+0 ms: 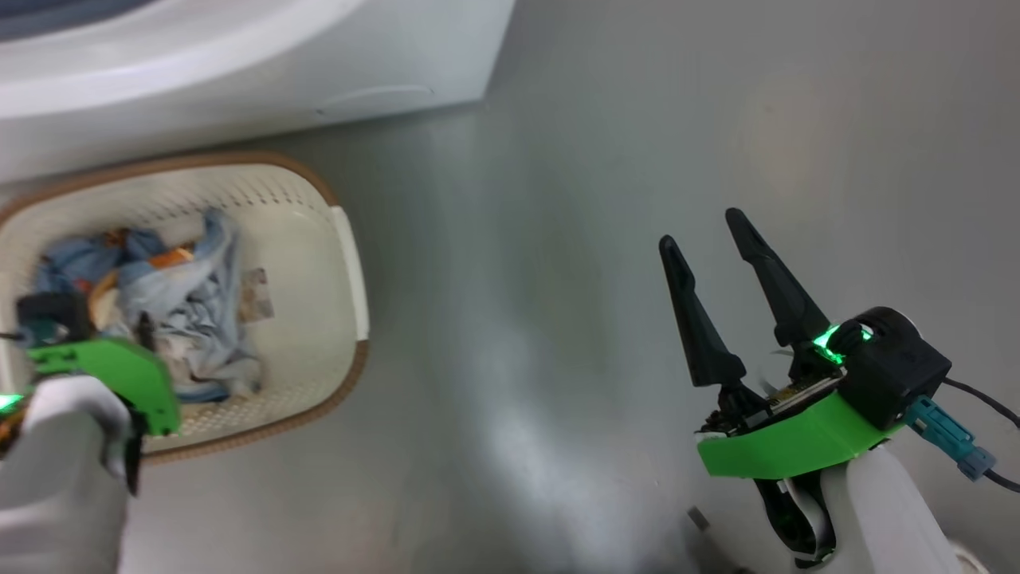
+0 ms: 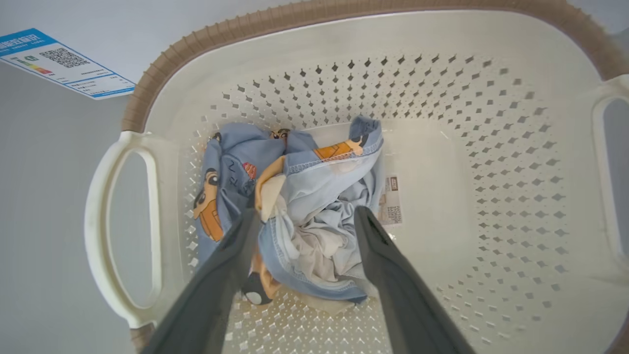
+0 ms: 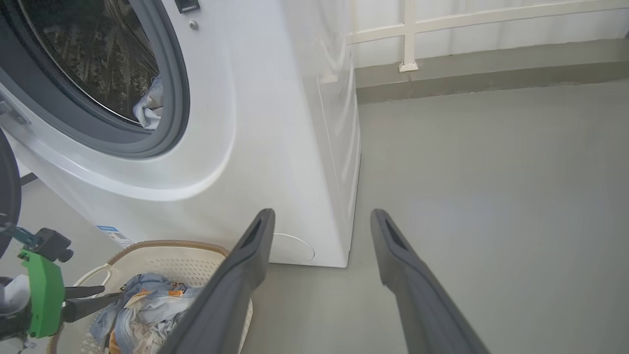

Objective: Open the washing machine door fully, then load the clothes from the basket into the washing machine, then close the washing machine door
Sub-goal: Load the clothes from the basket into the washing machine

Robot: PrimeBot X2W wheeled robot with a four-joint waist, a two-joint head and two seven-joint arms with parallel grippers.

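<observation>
The clothes (image 1: 191, 319) lie bunched in the basket (image 1: 319, 215); the right gripper (image 1: 700, 228) hangs spread over the floor (image 1: 558, 279). Left wrist: the left gripper (image 2: 305, 212), spread, straddles the heap; a shallow pinch may lift one layer. Right wrist: cloth (image 3: 147, 108) at the seal (image 3: 173, 98) could get trapped.

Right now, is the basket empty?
No, blue clothes lie bunched at the bottom of the basket.

Grey floor (image 3: 491, 196) under soft daylight.
The smooth floor catches a pale sheen; a grey kerb (image 3: 491, 73) runs along the foot of the white wall (image 3: 491, 29), which carries a white rail (image 3: 408, 34).
</observation>
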